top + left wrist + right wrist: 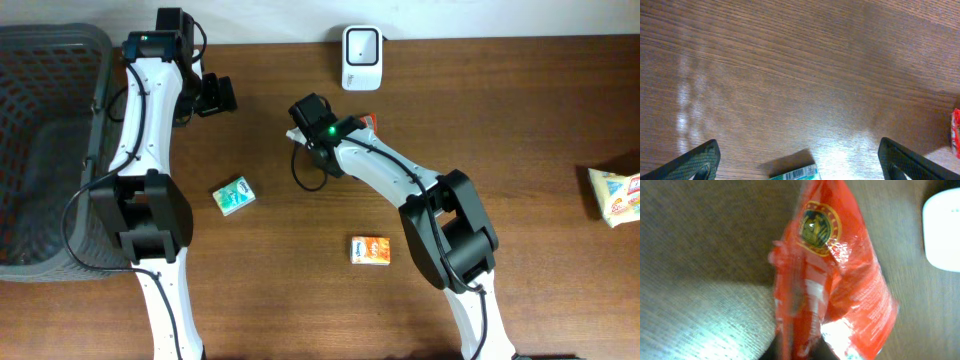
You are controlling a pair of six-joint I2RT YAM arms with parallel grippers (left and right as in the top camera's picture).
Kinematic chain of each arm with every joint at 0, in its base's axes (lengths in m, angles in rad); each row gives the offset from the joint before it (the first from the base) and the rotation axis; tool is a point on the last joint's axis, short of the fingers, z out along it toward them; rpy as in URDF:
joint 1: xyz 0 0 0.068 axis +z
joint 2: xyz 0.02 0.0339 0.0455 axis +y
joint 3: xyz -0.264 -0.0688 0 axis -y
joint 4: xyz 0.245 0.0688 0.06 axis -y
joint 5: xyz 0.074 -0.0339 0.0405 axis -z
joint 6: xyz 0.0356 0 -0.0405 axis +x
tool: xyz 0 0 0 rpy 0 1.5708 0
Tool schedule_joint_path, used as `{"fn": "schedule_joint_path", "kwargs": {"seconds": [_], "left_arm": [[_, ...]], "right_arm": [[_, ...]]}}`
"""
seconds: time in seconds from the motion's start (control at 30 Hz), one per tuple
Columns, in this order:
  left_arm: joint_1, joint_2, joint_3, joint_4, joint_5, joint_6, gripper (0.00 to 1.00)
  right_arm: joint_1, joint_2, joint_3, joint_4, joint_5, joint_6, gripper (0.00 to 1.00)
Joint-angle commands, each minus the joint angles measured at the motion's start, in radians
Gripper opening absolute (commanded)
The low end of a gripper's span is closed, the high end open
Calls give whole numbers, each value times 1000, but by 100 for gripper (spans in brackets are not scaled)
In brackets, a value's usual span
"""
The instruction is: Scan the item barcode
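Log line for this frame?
left gripper: open, empty | right gripper: shut on red packet | white scanner: near packet

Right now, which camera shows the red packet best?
The right wrist view: the red packet fills it, logo showing. Overhead shows just a small red corner; left wrist, a red sliver at its right edge, maybe it.

A shop checkout setup on a brown wooden counter [520,120]. A white barcode scanner [361,45] stands at the far edge and a grey mesh shopping basket [40,150] sits at the left. Small packaged groceries are about: a green box [233,196], an orange box [370,250], a red packet [835,275], a pale snack bag [615,193].
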Motion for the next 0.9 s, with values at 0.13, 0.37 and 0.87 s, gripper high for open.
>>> {"fn": "schedule_joint_path", "kwargs": {"seconds": [0.13,0.37,0.87], "left_arm": [[6,-11,3,-2,-15,-13,99],[6,-11,3,-2,-14,-13,99],[6,-11,3,-26,-14,-13,99]], "right_arm": [[0,-57,137,-99,-60,176,4],[-33,-81,414,-365,-469,274,4],[-311,-61,244,-480,-597,603,4]]}}
